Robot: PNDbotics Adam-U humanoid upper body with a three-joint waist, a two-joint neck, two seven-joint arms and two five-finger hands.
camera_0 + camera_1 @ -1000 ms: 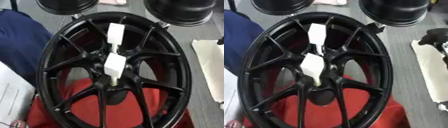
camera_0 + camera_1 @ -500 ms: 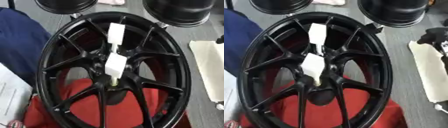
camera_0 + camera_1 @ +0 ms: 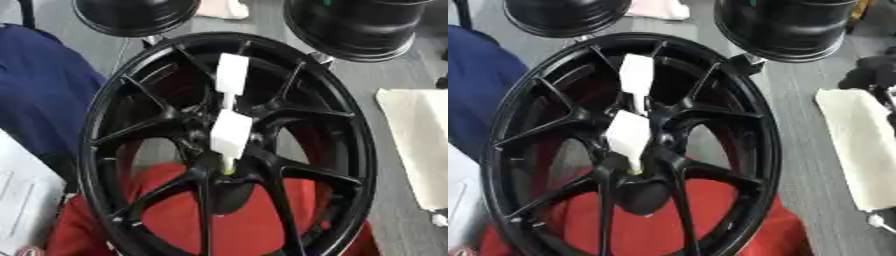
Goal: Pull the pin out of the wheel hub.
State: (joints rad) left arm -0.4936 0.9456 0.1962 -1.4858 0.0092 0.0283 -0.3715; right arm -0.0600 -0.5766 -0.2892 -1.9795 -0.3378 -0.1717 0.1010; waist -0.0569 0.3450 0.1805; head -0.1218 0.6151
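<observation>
The black wheel hub (image 3: 219, 145) stood centred over red cloth (image 3: 227, 220), two white pins (image 3: 230, 135) seated at its middle; neither hand was in view.

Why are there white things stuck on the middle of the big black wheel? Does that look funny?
Yes, a bit. Two white tag-like pieces stand up from the hub of the black wheel, one above the other, with a thin stem going down into the hub. That may be the pin. Neither robot hand is in view, and nothing looks spilled or broken.

White pin (image 3: 229, 137) in black wheel hub (image 3: 219, 167)
</observation>
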